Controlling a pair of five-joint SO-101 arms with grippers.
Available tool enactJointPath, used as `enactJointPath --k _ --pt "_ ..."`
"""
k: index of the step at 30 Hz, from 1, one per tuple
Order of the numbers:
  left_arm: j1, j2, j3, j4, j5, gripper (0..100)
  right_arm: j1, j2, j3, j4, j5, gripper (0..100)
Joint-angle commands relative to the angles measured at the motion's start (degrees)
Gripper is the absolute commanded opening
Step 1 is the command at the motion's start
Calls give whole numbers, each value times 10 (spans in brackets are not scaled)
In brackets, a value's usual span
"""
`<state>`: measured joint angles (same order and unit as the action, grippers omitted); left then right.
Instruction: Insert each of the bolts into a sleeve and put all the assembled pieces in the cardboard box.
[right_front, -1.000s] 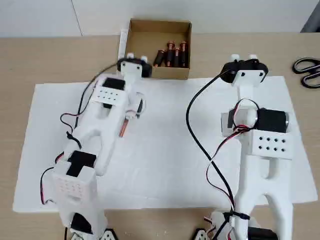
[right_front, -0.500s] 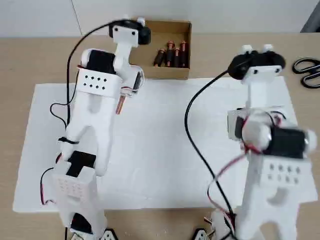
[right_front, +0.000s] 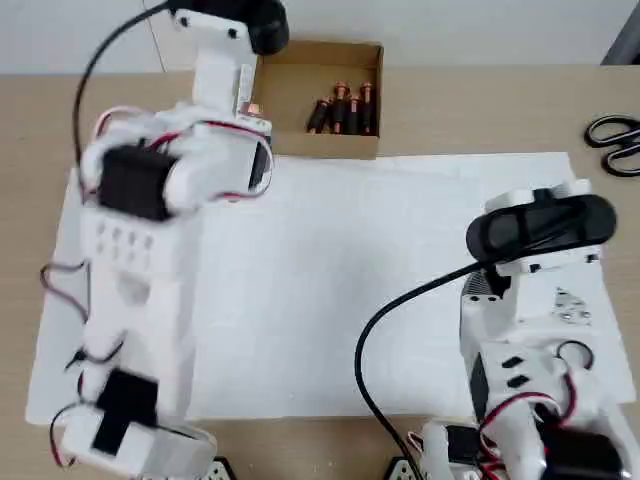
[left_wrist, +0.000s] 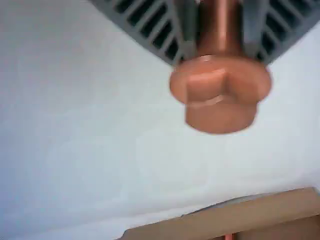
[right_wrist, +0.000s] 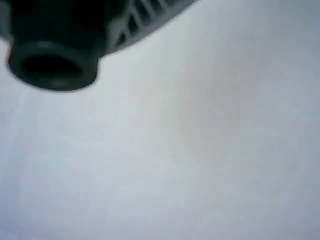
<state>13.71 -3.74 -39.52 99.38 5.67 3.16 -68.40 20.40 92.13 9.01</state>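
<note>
Bolt (left_wrist: 220, 95) clenched in left tool (left_wrist: 219, 35), cardboard box (right_front: 330, 147) just beyond it; right tool (right_wrist: 80, 30) grips black sleeve (right_wrist: 52, 62). Insertion step, likely: next calls for lining shank with bore.

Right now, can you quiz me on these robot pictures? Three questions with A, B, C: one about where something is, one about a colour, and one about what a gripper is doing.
1. Where are the scissors? A on the bare table, off the white sheet. B on the white sheet. C in a gripper.
2. What colour is the bolt? A green. B copper. C blue.
3. The left gripper is: A open and empty. B shut on scissors. C shut on the bolt.
Answers: 1 A, they lie on wood past the sheet's edge. 2 B, the left wrist view shows its copper head. 3 C, grey fingers clamp its shank.
</note>
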Motion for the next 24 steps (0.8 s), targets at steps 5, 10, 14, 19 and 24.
enactJointPath --k 5,10,14,19,24 --pt "13 -140 76 -41 52 6 -43 -112 210 -184 -6 4" --pt "13 -185 158 -118 80 6 -145 -185 353 -290 -6 4" --pt "18 -220 235 -172 104 6 -163 -258 455 -342 -6 4" --pt "18 -251 337 -247 104 6 -192 -349 562 -464 -6 4" --pt "30 -273 431 -338 104 6 -230 -351 639 -525 -61 4"
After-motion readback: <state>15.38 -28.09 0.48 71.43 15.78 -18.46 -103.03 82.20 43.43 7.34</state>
